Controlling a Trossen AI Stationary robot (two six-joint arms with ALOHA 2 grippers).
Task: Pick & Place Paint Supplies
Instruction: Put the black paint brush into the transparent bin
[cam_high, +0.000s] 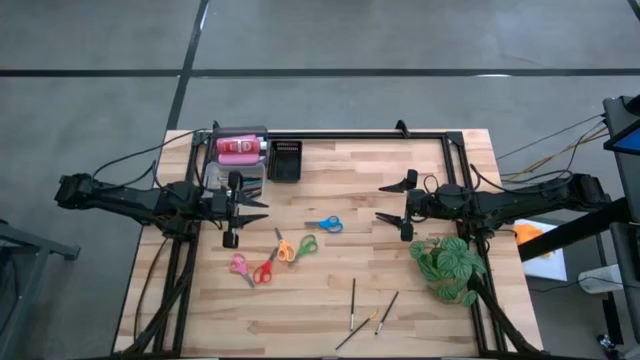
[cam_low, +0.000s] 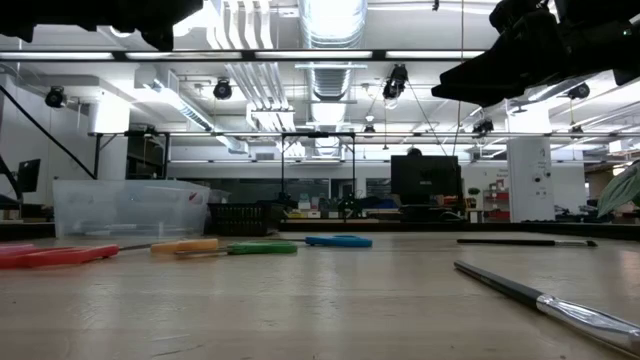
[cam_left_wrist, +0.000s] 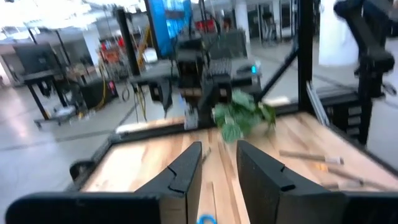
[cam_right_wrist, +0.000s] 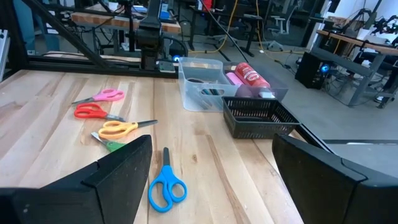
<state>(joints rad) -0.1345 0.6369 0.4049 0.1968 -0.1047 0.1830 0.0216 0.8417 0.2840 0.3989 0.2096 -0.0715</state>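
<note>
At the bottom of the overhead frame, three thin brushes (cam_high: 353, 299) lie loose on the wooden surface (cam_high: 330, 320), right of centre, near the green plant (cam_high: 447, 268) at lower right. Just above them in the frame, left of centre, four scissors sit in a loose cluster: pink scissors (cam_high: 240, 266) and red scissors (cam_high: 264, 272) side by side, then orange scissors (cam_high: 285, 250) and green scissors (cam_high: 305, 244) overlapping at the handles. The blue scissors (cam_high: 325, 224) lie apart, near mid-frame.

At mid-height, the left gripper (cam_high: 232, 212) hangs above the surface at the left, jaws partly spread with a narrow gap and nothing between them, pointing across toward the plant. The right gripper (cam_high: 399, 201) hovers opposite at the right, jaws spread wide and empty, with the blue scissors on the surface beneath and ahead of it.

In the upper left of the frame, a clear tub (cam_high: 236, 170) holds dark items I cannot make out, and a greyish tub behind it holds a pink paint bottle (cam_high: 238, 158) and a red tube (cam_high: 240, 146). Touching its right side stands a black tray (cam_high: 285, 160), contents unclear.
</note>
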